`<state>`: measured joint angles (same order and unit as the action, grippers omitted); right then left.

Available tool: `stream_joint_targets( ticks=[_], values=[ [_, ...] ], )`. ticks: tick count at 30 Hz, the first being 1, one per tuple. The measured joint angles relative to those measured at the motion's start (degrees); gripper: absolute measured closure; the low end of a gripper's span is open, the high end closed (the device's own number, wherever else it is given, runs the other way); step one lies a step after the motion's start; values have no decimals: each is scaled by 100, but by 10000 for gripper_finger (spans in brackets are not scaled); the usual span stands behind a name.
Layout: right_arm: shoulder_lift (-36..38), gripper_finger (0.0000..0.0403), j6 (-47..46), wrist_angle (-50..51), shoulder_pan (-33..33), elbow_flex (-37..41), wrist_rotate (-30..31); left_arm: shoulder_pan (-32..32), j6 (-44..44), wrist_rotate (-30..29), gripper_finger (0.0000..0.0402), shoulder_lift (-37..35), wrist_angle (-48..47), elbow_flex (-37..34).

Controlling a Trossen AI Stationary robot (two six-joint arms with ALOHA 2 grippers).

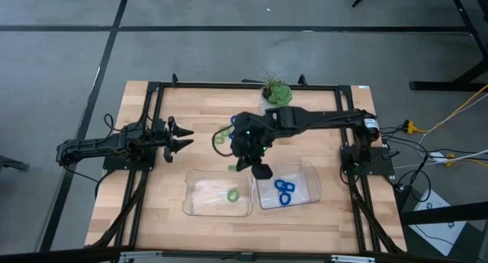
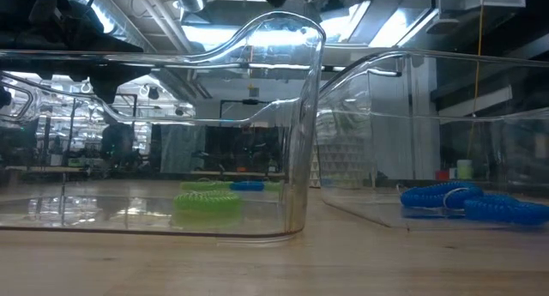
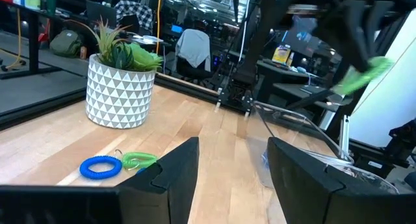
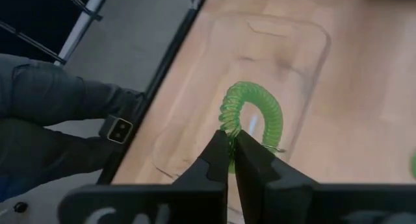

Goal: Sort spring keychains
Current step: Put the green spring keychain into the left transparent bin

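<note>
Right gripper (image 4: 232,141) clamped on a green spring keychain (image 4: 252,113), held above the left clear tray (image 1: 200,200) near table (image 1: 137,217) centre. Left gripper (image 1: 185,136) waits at 9 o'clock w/ fingers apart. Blue keychains (image 1: 285,191) lie in the right tray (image 1: 311,177)

A light wooden table (image 1: 160,210) sits on a grey floor (image 1: 61,65), with a black frame (image 1: 320,86) running round its edges. At the far edge, near the middle, stands a potted plant (image 1: 276,91) — green spiky leaves in a white pot patterned with grey triangles. Two clear plastic trays rest side by side toward the near edge — the left tray (image 1: 200,208) and the right tray (image 1: 309,175). Cables (image 1: 450,118) trail off the right side of the table
</note>
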<state>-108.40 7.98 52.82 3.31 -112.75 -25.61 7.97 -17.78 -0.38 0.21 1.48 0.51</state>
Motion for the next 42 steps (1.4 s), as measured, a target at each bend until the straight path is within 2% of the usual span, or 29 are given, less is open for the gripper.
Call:
stream_joint_targets(
  ticks=[12,26,42],
  values=[
    [-2,392,-47,-505,644,0,44,2,0,0,224,-2,2,0],
    [-4,392,-196,-611,746,139,52,0,2,-2,224,-2,2,0],
    [-15,391,-799,-2251,746,2316,5,0,2,0,224,0,0,0]
  ],
)
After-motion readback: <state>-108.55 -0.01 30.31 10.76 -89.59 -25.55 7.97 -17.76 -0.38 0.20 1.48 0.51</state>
